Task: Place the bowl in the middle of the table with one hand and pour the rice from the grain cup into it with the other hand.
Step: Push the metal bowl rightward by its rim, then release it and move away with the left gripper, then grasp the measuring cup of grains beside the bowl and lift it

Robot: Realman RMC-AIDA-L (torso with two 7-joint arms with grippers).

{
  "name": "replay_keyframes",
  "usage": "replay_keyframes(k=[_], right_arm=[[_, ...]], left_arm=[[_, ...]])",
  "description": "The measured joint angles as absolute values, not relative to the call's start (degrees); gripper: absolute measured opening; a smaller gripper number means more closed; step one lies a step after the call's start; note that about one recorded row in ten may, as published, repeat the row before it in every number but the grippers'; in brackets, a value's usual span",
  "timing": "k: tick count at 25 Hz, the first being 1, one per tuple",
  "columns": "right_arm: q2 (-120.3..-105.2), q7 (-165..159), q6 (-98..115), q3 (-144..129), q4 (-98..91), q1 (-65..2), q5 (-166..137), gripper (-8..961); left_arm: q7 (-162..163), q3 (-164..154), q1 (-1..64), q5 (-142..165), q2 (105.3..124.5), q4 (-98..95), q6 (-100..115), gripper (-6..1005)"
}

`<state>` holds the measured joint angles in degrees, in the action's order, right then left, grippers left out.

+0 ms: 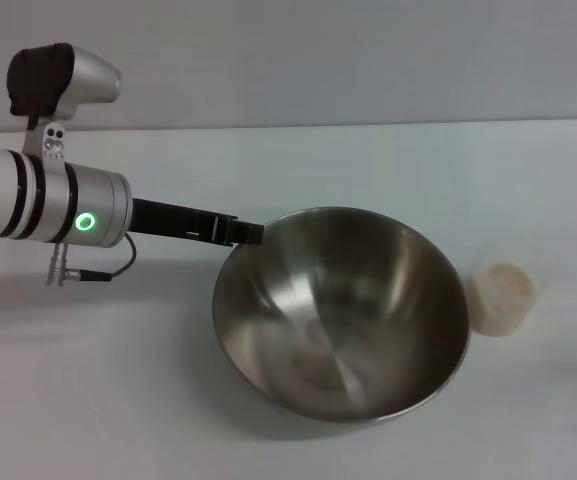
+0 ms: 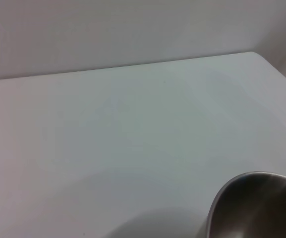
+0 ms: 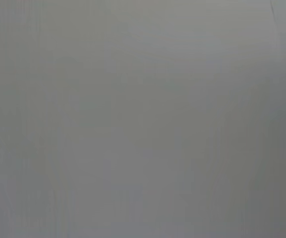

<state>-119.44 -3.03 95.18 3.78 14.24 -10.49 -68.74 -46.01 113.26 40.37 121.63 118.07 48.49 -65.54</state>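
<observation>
Here, plain white table (image 1: 118, 400) under pale wall, left gripper (image 1: 248, 231) seemingly clamped on tilted bowl (image 1: 343, 315) rim.

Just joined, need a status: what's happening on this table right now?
The left gripper is at the rim of the steel bowl, which looks tilted on the white table. The bowl is empty. A small clear cup of rice stands just to its right, untouched. The right arm is nowhere in view.
</observation>
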Motion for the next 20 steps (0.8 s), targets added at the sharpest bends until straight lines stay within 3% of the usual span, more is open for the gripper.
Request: replay_keyframes(k=[13,20], right_arm=[[-119.44,-2.90,95.17,3.78,14.24,-10.54,-68.72,826],[-119.37,-2.90,95.18,3.78,14.22,-10.54,-68.72,826]], left_arm=[[-50.09,112.25,37.32,115.16,118.07,55.80,-68.39,360],[-62.70,103.93,26.21,113.26,118.52,71.78,-51.49,568]])
